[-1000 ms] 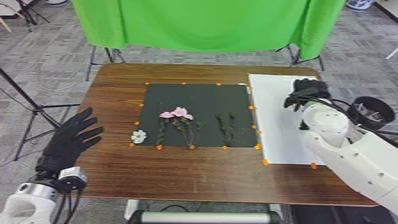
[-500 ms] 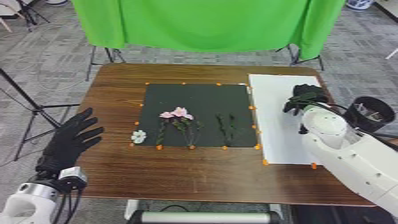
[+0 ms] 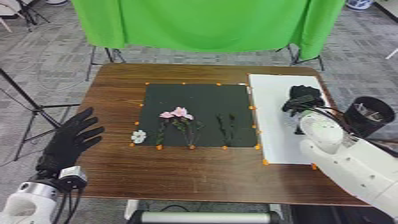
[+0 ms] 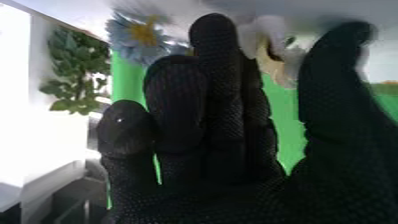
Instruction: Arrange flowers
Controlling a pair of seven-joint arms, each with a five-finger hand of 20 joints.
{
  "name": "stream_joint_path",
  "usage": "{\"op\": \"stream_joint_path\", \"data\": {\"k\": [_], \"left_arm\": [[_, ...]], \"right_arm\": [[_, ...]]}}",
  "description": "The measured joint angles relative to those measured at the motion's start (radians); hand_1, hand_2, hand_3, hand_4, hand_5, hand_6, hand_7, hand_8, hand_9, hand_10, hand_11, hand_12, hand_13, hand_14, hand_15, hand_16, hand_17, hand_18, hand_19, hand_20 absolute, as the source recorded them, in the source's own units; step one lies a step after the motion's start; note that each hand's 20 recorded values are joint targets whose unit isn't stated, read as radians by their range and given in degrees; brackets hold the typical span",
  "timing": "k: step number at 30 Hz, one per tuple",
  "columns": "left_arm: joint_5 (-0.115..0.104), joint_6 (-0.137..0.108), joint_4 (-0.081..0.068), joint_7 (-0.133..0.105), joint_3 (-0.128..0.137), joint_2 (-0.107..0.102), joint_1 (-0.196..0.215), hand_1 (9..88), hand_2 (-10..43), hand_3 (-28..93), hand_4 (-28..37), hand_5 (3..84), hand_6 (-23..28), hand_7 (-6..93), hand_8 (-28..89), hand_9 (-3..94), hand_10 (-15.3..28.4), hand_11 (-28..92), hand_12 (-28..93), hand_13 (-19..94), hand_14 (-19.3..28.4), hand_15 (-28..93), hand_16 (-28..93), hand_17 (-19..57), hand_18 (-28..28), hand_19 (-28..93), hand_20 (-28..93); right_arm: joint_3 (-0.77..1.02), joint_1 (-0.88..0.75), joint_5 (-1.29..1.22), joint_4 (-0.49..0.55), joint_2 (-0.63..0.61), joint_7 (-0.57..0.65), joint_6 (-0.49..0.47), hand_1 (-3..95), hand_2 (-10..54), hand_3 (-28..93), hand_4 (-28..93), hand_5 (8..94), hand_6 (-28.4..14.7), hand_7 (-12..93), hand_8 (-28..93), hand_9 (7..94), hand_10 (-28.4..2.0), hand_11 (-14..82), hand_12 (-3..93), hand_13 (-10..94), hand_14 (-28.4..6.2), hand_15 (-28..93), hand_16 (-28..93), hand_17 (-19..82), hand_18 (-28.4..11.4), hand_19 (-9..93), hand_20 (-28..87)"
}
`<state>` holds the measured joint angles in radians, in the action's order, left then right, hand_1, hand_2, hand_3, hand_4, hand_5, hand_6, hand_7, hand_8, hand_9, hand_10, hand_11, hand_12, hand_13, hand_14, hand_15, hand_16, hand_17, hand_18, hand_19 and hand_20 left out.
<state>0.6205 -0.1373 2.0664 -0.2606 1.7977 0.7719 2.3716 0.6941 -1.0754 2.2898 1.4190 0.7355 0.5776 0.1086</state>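
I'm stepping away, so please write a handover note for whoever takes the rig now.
Left hand: open, beside the table's left edge.
Right hand: partly closed, over the white sheet; the right wrist view shows a pale blue flower beyond its fingers.
Things: pink flowers and green stems lie on the dark mat; a white flower is at its left edge, by the near corner.
Done: no finished arrangement on the mat that I can make out.
Left: the mat's flowers and stems probably need arranging; the intended layout isn't shown.
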Motion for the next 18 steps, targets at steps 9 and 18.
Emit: {"op": "stream_joint_path", "data": {"k": [9, 18], "left_arm": [[0.000, 0.001, 0.000, 0.001, 0.001, 0.000, 0.000, 25.4, -2.3, 70, -23.9, 23.9, 2.3, 21.1, -11, 20.3, 11.4, 23, 17, 19, 15.2, 37, 0, -8.8, 22.5, 47, 10], [0.000, 0.001, 0.001, 0.001, 0.004, 0.000, 0.003, 25.5, -2.3, 70, -24.0, 23.9, 2.3, 21.1, -11, 20.4, 11.4, 23, 17, 19, 15.3, 37, 0, -8.9, 22.5, 47, 10]], "right_arm": [[-0.009, 0.000, 0.079, -0.003, 0.000, -0.030, 0.040, 45.9, -8.1, 83, -28, 76.9, 3.3, 37, -3, 92.7, -5.3, 25.4, 27.9, 82, -4.1, 64, 28, 42, -20.5, 93, 51], [0.014, -0.013, 0.135, 0.055, -0.002, -0.079, 0.078, 45.9, -8.7, 84, -28, 77.8, 3.2, 36, -1, 93.3, -5.3, 25.0, 28.3, 82, -4.1, 64, 28, 42, -20.4, 93, 51]]}}
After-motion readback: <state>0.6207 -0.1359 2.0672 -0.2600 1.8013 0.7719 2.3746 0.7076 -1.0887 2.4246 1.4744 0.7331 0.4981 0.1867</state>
